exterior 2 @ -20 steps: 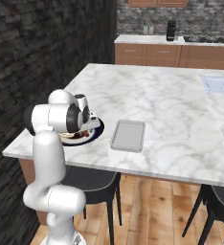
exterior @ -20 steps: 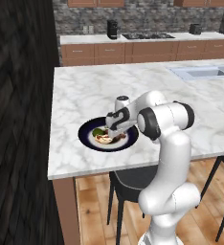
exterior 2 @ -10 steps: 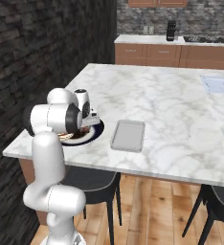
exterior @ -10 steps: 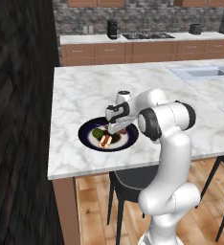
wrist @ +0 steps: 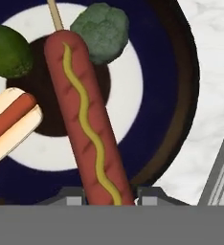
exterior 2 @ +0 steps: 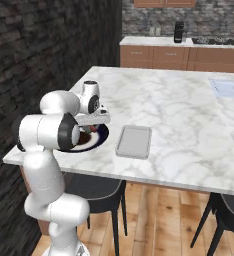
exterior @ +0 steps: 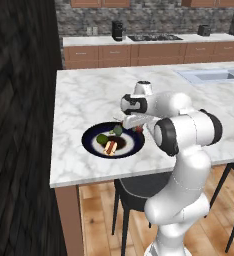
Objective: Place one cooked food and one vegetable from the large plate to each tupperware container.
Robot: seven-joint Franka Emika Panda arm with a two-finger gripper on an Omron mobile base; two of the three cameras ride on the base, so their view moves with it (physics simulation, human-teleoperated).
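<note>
- The tool has risen over the large plate, its two tips narrowed onto one end of the corn dog, which is held lifted between them with its stick pointing to 12 o'clock in the hand view.
- Broccoli lies at 1 o'clock of the corn dog, a green lime-like piece at 10 o'clock, a hot dog bun at 9 o'clock.
- The rectangular tray waits on the bench at 3 o'clock of the plate in the right base view.
- Risk: gripped at its end, the long corn dog may pivot or slip while lifted.
- A sagging far end could drag the broccoli off the plate.
</note>
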